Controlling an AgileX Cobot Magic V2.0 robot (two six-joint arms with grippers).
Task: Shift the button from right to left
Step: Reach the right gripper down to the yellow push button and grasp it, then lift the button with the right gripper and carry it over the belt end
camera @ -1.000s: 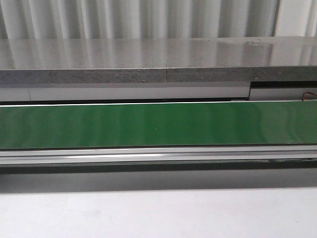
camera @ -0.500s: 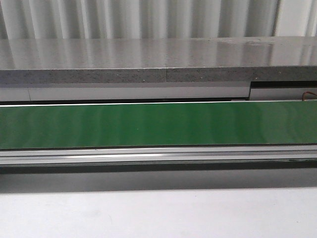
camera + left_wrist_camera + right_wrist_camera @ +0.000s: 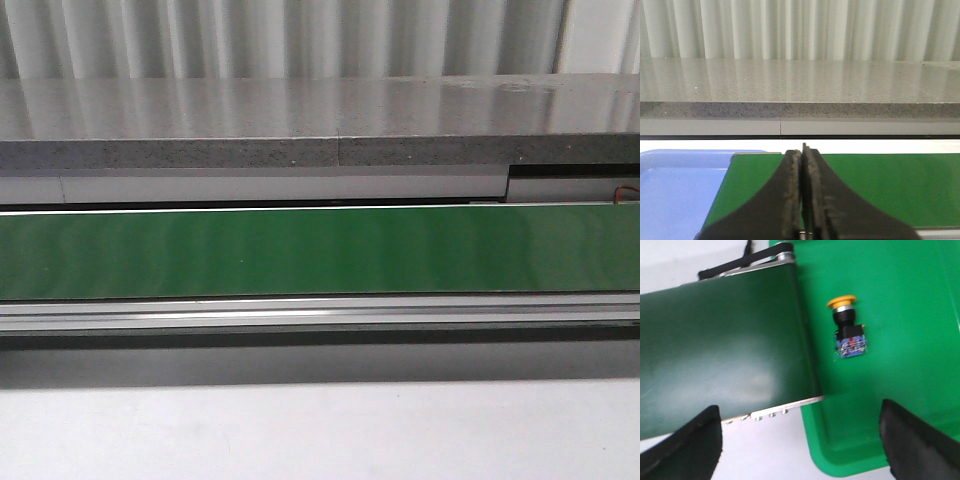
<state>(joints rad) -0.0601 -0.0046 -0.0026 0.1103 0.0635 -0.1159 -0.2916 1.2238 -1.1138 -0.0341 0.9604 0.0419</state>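
The button (image 3: pixel 848 330), with a yellow cap, black collar and blue rear body, lies on its side in a green tray (image 3: pixel 900 300), seen only in the right wrist view. My right gripper (image 3: pixel 800 440) is open and empty, high above the tray's edge and the belt's end, apart from the button. My left gripper (image 3: pixel 803 192) is shut with nothing between its fingers, pointing level towards the green conveyor belt (image 3: pixel 875 185). Neither gripper nor the button shows in the front view.
A green conveyor belt (image 3: pixel 320 250) runs across the front view behind a white table (image 3: pixel 320 430). A grey stone shelf (image 3: pixel 300 125) lies beyond it. A blue tray (image 3: pixel 675 190) sits at the belt's end in the left wrist view. The belt's other end (image 3: pixel 725 345) meets the green tray.
The front view has shifted very slightly; my right gripper has opened and moved lower.
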